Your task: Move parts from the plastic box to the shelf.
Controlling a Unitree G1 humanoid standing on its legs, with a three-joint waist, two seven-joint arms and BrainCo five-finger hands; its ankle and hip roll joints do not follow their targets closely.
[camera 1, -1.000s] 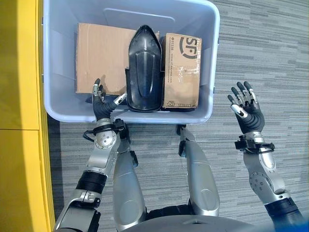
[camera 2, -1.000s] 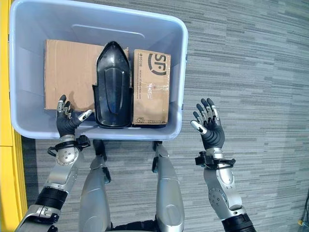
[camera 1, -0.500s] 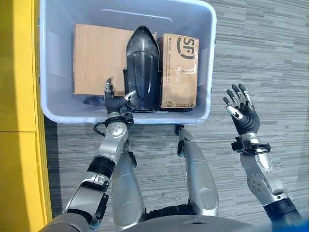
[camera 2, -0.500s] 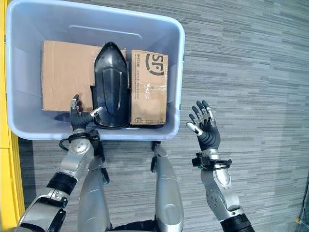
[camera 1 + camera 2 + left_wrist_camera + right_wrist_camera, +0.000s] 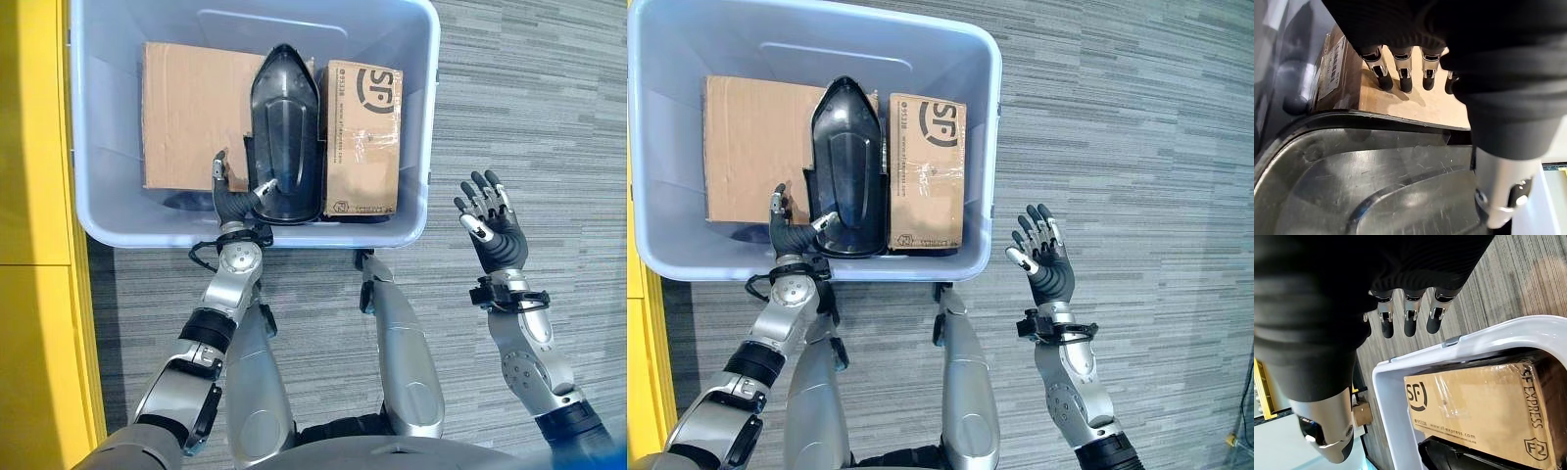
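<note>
A pale blue plastic box [image 5: 102, 208] stands on the floor before me. Inside lie a flat cardboard box [image 5: 186, 103], a black pointed shell part [image 5: 286, 122] and a printed carton [image 5: 362, 137]. My left hand [image 5: 233, 199] is inside the box at its near wall, open. Its straight fingers [image 5: 1400, 81] lie over the flat cardboard [image 5: 1415, 105], and its thumb [image 5: 263, 189] is at the near end of the black part [image 5: 1352, 186]. My right hand [image 5: 493, 233] hovers open above the floor to the right of the box, fingers spread, holding nothing.
A yellow surface [image 5: 34, 196] runs along the left side, close to the box. Grey striped carpet [image 5: 539, 98] lies to the right of and behind the box. The right wrist view looks over the box's rim [image 5: 1396, 431] and the printed carton [image 5: 1479, 406].
My left hand has moved right along the near wall and further into the box, up to the black part. The right hand has dropped slightly.
</note>
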